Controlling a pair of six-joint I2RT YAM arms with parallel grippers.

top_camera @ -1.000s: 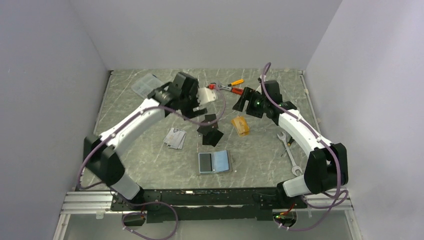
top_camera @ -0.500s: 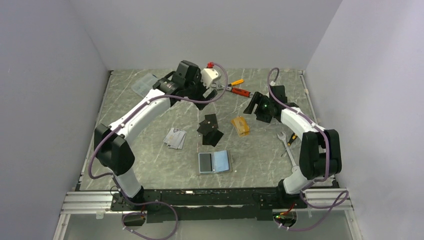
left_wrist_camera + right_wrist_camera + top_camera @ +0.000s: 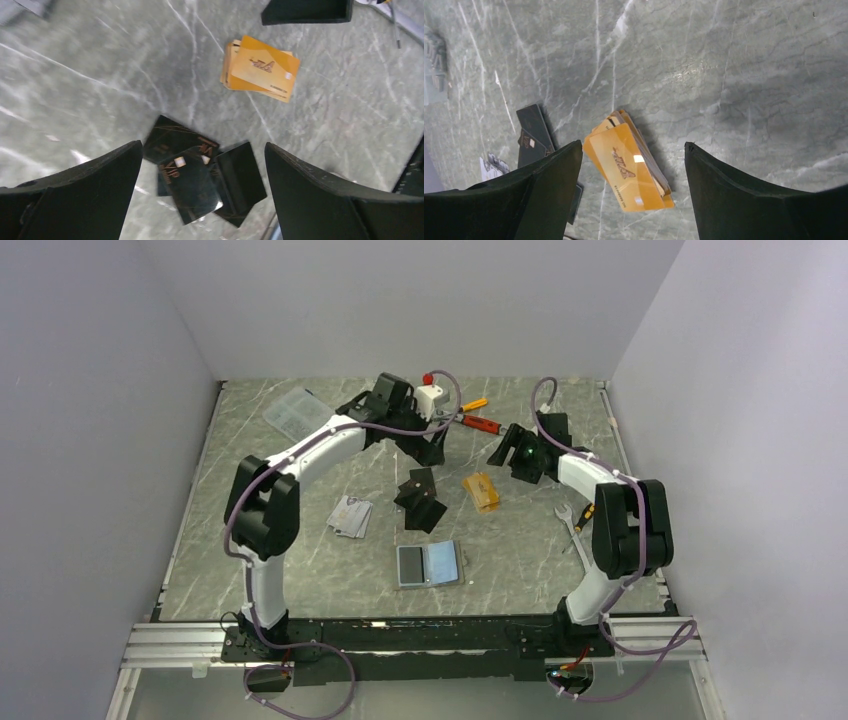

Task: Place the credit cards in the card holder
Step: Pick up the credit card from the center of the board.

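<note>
The left arm has folded in since a moment ago, so the left fingers (image 3: 75, 195), spread wide and empty, now hang over the black cards (image 3: 195, 185). The right fingers (image 3: 744, 200), slightly less wide and also empty, straddle the orange cards (image 3: 629, 170). The card holder (image 3: 430, 565) lies open near the front edge of the counter (image 3: 300, 570), just in front of the black cards.

right wrist view: a grey object (image 3: 433, 60), cut off at the left edge, cannot be identified; pale silvery-grey flat cards (image 3: 491, 167) at lower left are mostly hidden behind a black gripper finger (image 3: 499, 200). left wrist view: a blurred pale shape (image 3: 25, 6), cropped, upper left corner.
</note>
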